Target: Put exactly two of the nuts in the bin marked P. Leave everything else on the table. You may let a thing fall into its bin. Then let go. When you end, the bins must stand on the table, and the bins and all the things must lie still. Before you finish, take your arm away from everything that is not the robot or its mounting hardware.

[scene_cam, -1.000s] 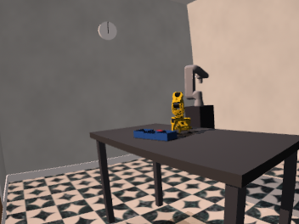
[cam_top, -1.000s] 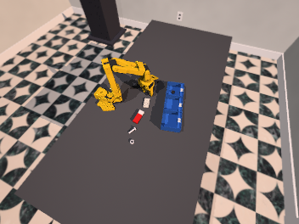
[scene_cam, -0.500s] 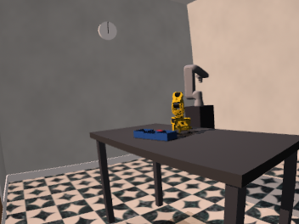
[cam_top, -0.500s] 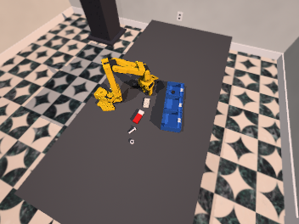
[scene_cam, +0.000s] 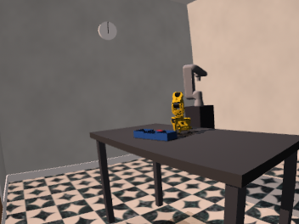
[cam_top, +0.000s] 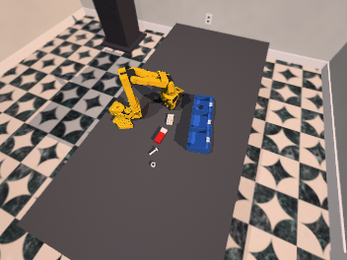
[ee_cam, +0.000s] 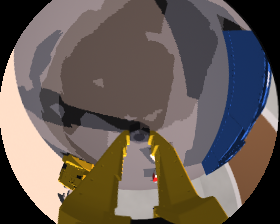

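Observation:
My yellow arm reaches down to the table just left of the blue three-part bin (cam_top: 200, 123). My gripper (cam_top: 172, 101) is low by the bin's far end. In the wrist view the fingers are shut on a small grey nut (ee_cam: 138, 136) at their tips. A small dark thing (cam_top: 201, 106) lies in the bin's far compartment. Another nut (cam_top: 153, 164) lies on the table nearest the camera. I cannot read the bin's marks. The bin also shows in the wrist view (ee_cam: 240, 97) at the right.
A white block (cam_top: 170, 118), a red block (cam_top: 160, 135) and a bolt (cam_top: 153, 151) lie in a row left of the bin. The arm's base (cam_top: 123, 114) stands at the table's left edge. A dark pillar (cam_top: 115, 14) stands beyond the table.

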`<state>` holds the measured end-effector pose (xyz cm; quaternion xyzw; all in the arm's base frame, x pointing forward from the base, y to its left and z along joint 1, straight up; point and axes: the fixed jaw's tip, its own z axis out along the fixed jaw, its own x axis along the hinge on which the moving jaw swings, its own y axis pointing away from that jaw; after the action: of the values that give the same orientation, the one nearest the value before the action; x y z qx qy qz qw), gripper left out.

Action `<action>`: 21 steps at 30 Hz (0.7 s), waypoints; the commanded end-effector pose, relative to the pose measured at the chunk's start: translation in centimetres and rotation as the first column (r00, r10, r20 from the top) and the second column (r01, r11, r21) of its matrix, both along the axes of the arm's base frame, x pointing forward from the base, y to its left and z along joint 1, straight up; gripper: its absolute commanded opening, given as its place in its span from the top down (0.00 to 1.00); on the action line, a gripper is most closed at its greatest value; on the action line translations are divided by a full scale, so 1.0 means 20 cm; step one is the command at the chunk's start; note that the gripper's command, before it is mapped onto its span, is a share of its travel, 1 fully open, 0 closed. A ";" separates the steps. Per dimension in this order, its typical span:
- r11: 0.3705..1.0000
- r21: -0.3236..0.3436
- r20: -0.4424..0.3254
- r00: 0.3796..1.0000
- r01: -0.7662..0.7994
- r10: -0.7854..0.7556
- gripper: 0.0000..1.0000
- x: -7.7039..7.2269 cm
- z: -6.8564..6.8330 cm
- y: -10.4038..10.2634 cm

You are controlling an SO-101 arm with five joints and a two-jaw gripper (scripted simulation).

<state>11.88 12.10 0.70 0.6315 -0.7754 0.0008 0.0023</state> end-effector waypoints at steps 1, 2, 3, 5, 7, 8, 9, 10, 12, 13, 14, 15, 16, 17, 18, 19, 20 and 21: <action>1.000 0.011 0.009 1.000 -0.015 0.015 0.97 0.00 0.01 0.01; 1.000 0.011 0.009 1.000 -0.015 0.015 0.98 0.00 0.01 0.01; 1.000 0.011 0.009 1.000 -0.015 0.015 0.98 0.00 0.01 0.01; 1.000 0.011 0.009 1.000 -0.015 0.015 0.99 0.00 0.01 0.01; 1.000 0.011 0.009 1.000 -0.015 0.015 1.00 0.00 0.01 0.01; 1.000 0.011 0.009 1.000 -0.015 0.015 1.00 0.00 0.01 0.01; 1.000 0.011 0.009 1.000 -0.015 0.015 1.00 0.00 0.01 0.01; 1.000 0.011 0.009 1.000 -0.015 0.015 1.00 0.00 0.01 0.01; 1.000 0.011 0.009 1.000 -0.015 0.015 1.00 0.00 0.01 0.01; 1.000 0.011 0.009 1.000 -0.015 0.015 1.00 0.00 0.01 0.01; 1.000 0.011 0.009 1.000 -0.015 0.015 1.00 0.00 0.01 0.01; 1.000 0.011 0.009 1.000 -0.015 0.015 1.00 0.00 0.01 0.01; 1.000 0.011 0.009 1.000 -0.015 0.015 1.00 0.00 0.01 0.01; 1.000 0.011 0.009 1.000 -0.015 0.015 1.00 0.00 0.01 0.01; 1.000 0.011 0.009 1.000 -0.015 0.015 1.00 0.00 0.01 0.01; 1.000 0.011 0.009 1.000 -0.015 0.015 1.00 0.00 0.01 0.01; 1.000 0.011 0.009 1.000 -0.015 0.015 1.00 0.00 0.01 0.01; 1.000 0.011 0.009 1.000 -0.015 0.015 1.00 0.00 0.01 0.01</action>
<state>11.88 12.10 0.70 0.6315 -0.7754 0.0008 0.0023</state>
